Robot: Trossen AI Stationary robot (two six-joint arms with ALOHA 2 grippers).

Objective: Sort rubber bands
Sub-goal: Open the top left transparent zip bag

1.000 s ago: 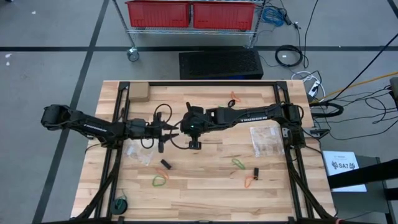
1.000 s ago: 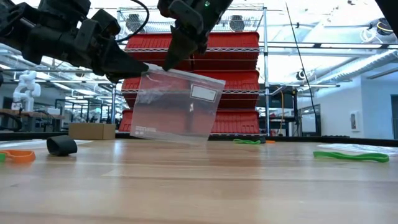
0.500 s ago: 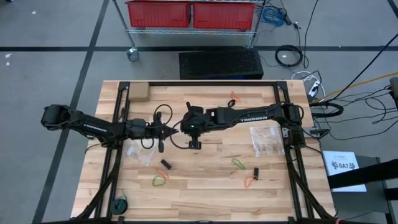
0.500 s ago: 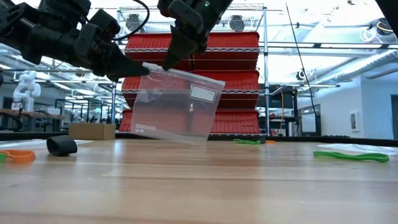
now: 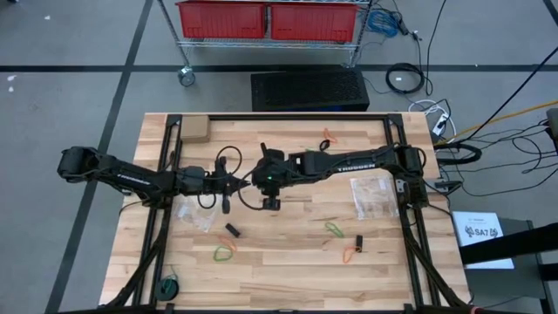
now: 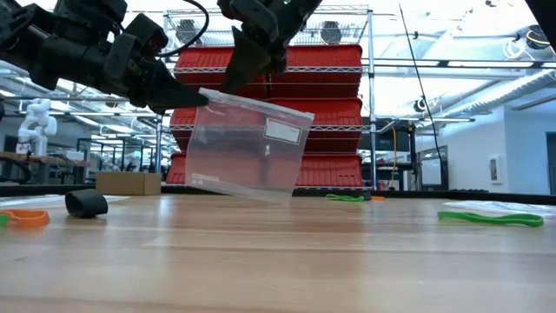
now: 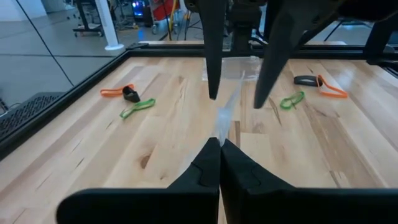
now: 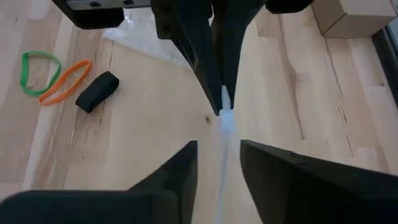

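Looking straight down: the wooden table (image 5: 288,262) carries a black frame along its edges. Both arms meet near its middle; the near half of the boards lies mostly bare. White lettering on the right arm's forearm reads TROSSEN. A second clear bag (image 5: 373,195) lies flat toward the right edge, a small cardboard box (image 5: 193,131) sits at the far left corner. Rubber bands (image 5: 225,254) lie scattered: a green and orange pair near the front left, a green one (image 5: 334,229) and an orange one (image 5: 349,255) front of centre right, another orange one (image 5: 327,139) at the far side. All rest on the boards, well apart from both grippers.

Low view: a clear zip bag (image 6: 248,146) with a blank white label patch hangs above the table, its lower corner close to the surface. The left gripper (image 6: 193,96) pinches its top left corner, fingers pressed together. The right gripper (image 6: 252,63) stands over the top edge, fingers parted. A black band (image 6: 86,203) and an orange band (image 6: 24,217) lie at left, a green one (image 6: 491,217) at right.

Left wrist view: the left gripper (image 7: 219,144) is clamped on the bag's edge; the other arm's spread fingers straddle it beyond.

Right wrist view: the right gripper (image 8: 219,149) stands apart either side of the bag's thin edge.
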